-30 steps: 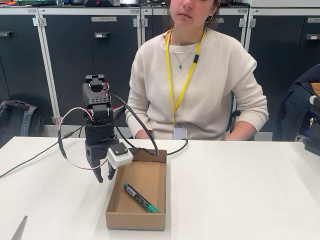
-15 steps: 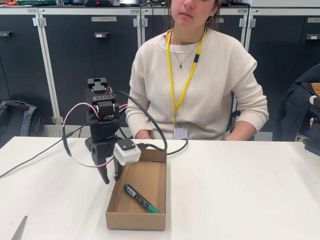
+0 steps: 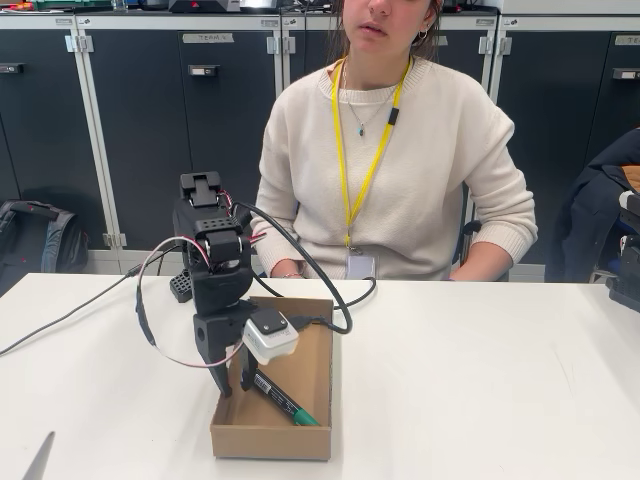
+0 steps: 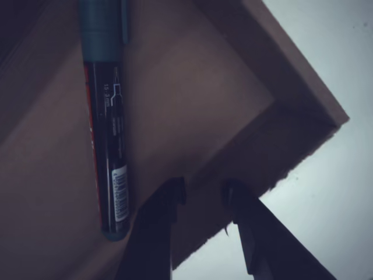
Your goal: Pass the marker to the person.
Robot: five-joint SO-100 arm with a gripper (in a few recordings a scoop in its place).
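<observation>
Spanning the lower half of the fixed view, the white table (image 3: 480, 380) carries everything, with dark cabinets (image 3: 150, 130) behind it. At 12 o'clock from the table's middle sits the person (image 3: 400, 150), in a cream sweater with a yellow lanyard (image 3: 365, 160), forearms at the far edge. Left of centre stands the black arm (image 3: 215, 270), cables looping around it, a white camera block (image 3: 270, 337) on its wrist. Below it, an open cardboard box (image 3: 320, 400) lies on the table; in the wrist view its corner (image 4: 303, 116) points to 2 o'clock.

The gripper (image 3: 232, 378) hangs just inside the box at its 9 o'clock wall. In the wrist view the gripper (image 4: 203, 195) has its two dark fingers (image 4: 160, 216) a little apart with nothing between them, close above the box floor.

The marker (image 3: 283, 398) lies flat on the box floor, its green end toward 4 o'clock in the fixed view. In the wrist view the marker (image 4: 108, 134) lies at 10 o'clock from the fingertips, just beside the left one, untouched.
</observation>
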